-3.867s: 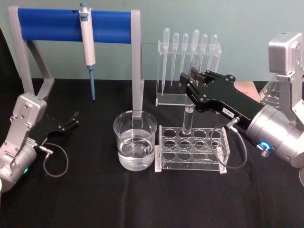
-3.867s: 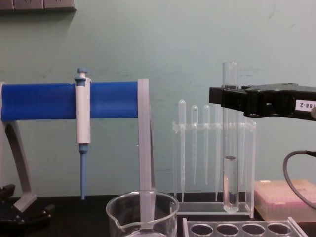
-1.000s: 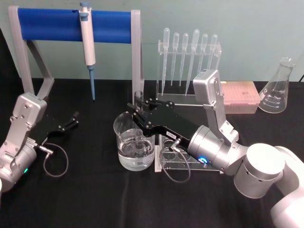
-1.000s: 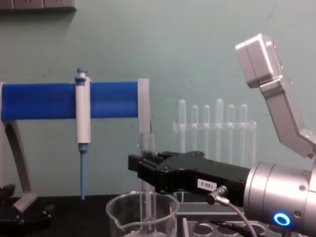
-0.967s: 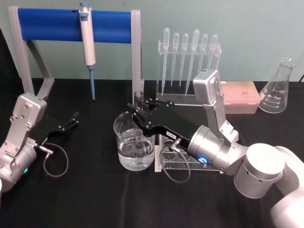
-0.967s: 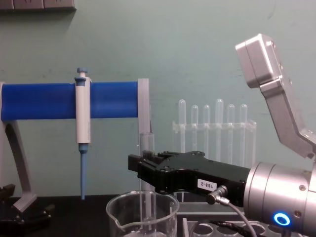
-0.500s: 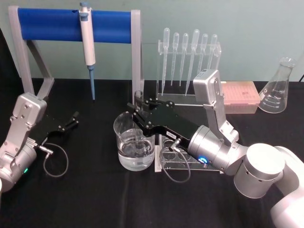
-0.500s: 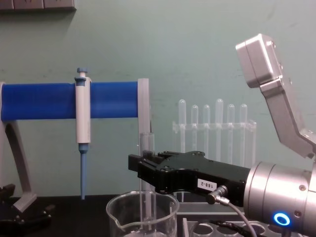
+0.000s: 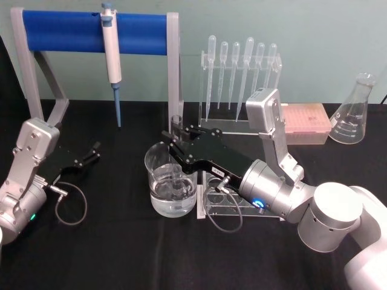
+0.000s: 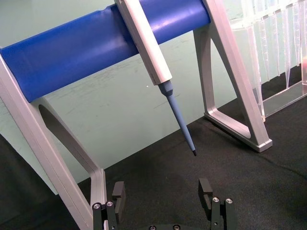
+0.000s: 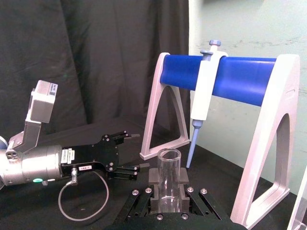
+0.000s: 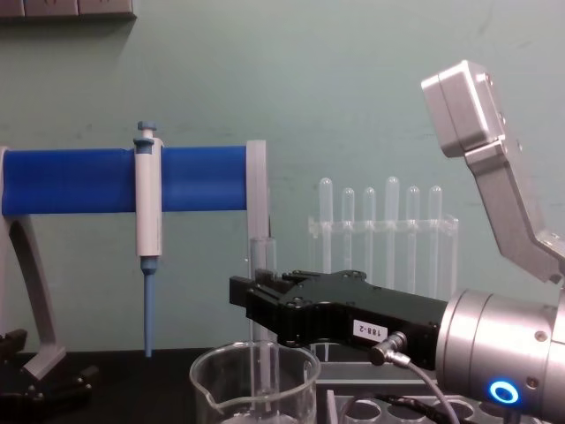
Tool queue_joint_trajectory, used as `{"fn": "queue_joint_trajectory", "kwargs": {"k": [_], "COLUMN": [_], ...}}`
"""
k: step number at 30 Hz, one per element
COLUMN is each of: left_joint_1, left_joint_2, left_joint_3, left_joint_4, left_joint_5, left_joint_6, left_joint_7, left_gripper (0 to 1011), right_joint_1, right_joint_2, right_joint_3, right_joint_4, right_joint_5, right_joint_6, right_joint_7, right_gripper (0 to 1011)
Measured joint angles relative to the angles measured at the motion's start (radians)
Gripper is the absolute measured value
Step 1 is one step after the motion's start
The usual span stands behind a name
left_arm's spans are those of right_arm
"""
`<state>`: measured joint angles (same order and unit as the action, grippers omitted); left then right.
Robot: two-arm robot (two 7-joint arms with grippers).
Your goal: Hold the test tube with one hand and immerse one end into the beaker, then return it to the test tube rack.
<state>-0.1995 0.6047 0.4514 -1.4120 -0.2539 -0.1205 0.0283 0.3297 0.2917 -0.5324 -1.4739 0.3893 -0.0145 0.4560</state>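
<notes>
We see the right gripper (image 9: 176,138) clamped on the test tube (image 9: 176,122), upright, rim up, lower end in the beaker (image 9: 155,181); the left gripper (image 9: 92,151) rests parked, fingers apart.

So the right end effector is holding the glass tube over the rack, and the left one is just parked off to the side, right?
Not quite. The right end effector holds the test tube with its lower end inside the beaker, not over the rack; the head view shows it. The left end effector is parked off to the side.
</notes>
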Motion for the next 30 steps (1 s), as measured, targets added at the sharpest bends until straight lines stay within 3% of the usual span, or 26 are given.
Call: {"fn": "queue_joint_trajectory", "kwargs": {"k": [30], "left_joint_1": [0.000], "left_joint_2": [0.000], "left_joint_3": [0.000], "left_joint_4": [0.000], "left_joint_5": [0.000], "left_joint_6": [0.000], "left_joint_7": [0.000], "left_gripper": [1000], "right_joint_1": [0.000], "right_joint_2": [0.000], "right_joint_3": [0.000], "right_joint_4": [0.000], "right_joint_5": [0.000], "right_joint_6": [0.000], "right_joint_7": [0.000], "right_gripper": [225]}}
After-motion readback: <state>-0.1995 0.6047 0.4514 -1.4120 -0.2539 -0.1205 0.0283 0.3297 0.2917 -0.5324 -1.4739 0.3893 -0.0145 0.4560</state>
